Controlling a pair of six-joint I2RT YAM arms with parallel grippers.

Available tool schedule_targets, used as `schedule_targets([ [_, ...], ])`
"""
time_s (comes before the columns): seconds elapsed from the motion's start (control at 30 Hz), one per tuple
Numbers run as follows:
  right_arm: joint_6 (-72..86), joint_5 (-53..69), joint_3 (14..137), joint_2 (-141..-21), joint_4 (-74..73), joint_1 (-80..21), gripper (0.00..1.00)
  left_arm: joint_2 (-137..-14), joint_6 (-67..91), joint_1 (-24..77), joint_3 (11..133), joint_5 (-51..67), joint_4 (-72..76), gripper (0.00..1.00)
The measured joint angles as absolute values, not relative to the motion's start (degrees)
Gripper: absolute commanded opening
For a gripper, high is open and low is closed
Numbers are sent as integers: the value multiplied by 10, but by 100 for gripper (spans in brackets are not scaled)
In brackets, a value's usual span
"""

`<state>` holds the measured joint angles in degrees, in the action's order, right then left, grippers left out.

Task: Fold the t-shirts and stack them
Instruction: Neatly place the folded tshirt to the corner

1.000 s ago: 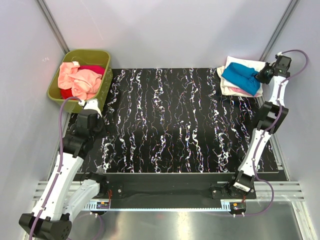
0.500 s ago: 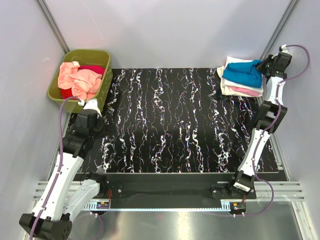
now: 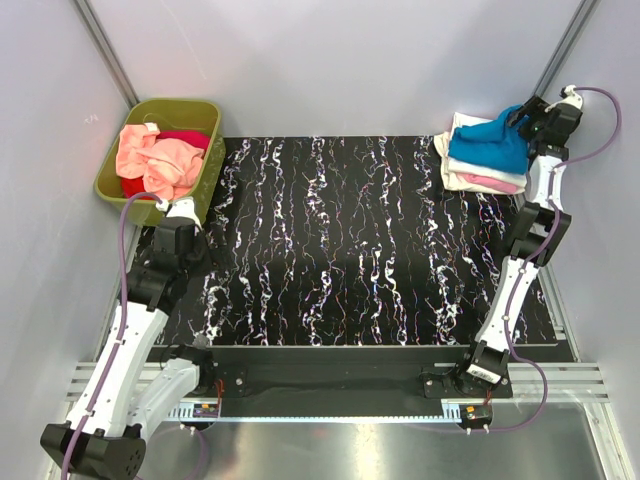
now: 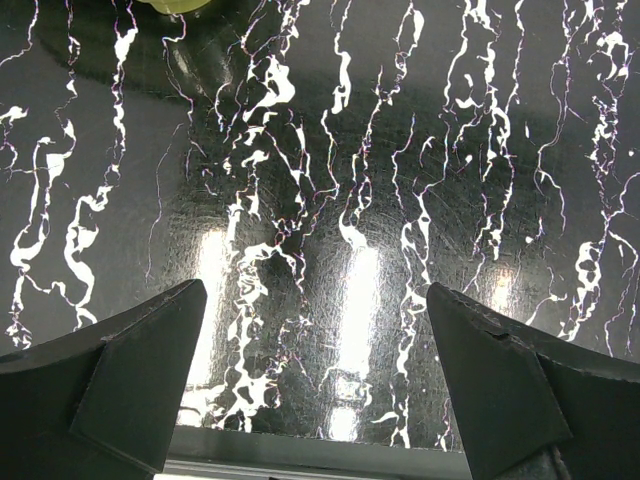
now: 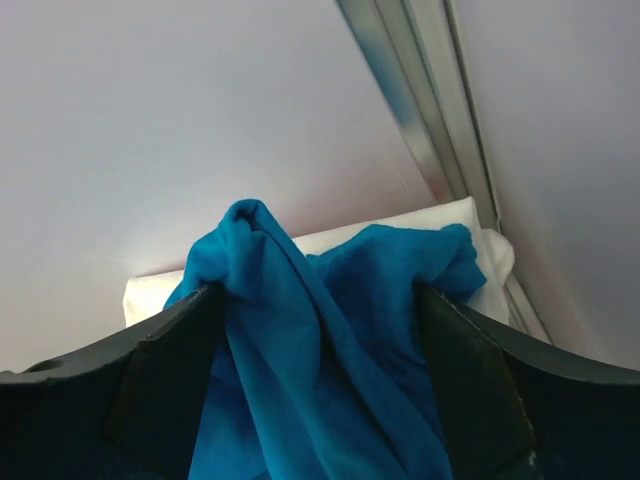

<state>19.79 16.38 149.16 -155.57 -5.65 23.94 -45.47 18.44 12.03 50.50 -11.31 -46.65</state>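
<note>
my right gripper stands spread wide at the far right corner of the table. the blue t-shirt is bunched up in a loose peak between the fingers. spread that far, they aren't pinching anything. i can't tell whether a fold is snagged on a pad. the blue shirt lies on top of the stack, over a cream-white shirt and a pink shirt, right by the wall. its far right corner is rumpled and rides higher than the rest.

my left gripper is fully spread and empty. it hovers over bare table beside the olive tub, where a salmon-peach shirt and a red shirt lie crumpled.

i judge the cloth to be light and limp. it won't hold a shape, and a fold should only stay if it is laid flat. it isn't fragile or slippery, though the layers could cling and drag the ones beneath. for the next shirt i'd pinch a raised ridge of the salmon-peach one from above, closing on one layer only, then lift slowly so the red one doesn't come along. to spread it out i'd want a shoulder seam or hem corner, since a thick edge should give more to bite on.
</note>
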Motion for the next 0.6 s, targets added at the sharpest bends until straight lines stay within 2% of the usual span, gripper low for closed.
schedule_targets([
  [0.17,192,133,1443,-1532,-51,238,87,-455,184,120,505,-113,-467,99],
  [0.47,200,-25,1280,-1364,-122,238,96,-443,184,120,505,-113,-466,99],
  [0.5,206,-38,1270,-1344,-128,238,95,-440,184,120,505,-113,-466,99],
  [0.6,217,-46,1247,-1290,-143,244,78,-434,184,120,505,-113,-466,99],
])
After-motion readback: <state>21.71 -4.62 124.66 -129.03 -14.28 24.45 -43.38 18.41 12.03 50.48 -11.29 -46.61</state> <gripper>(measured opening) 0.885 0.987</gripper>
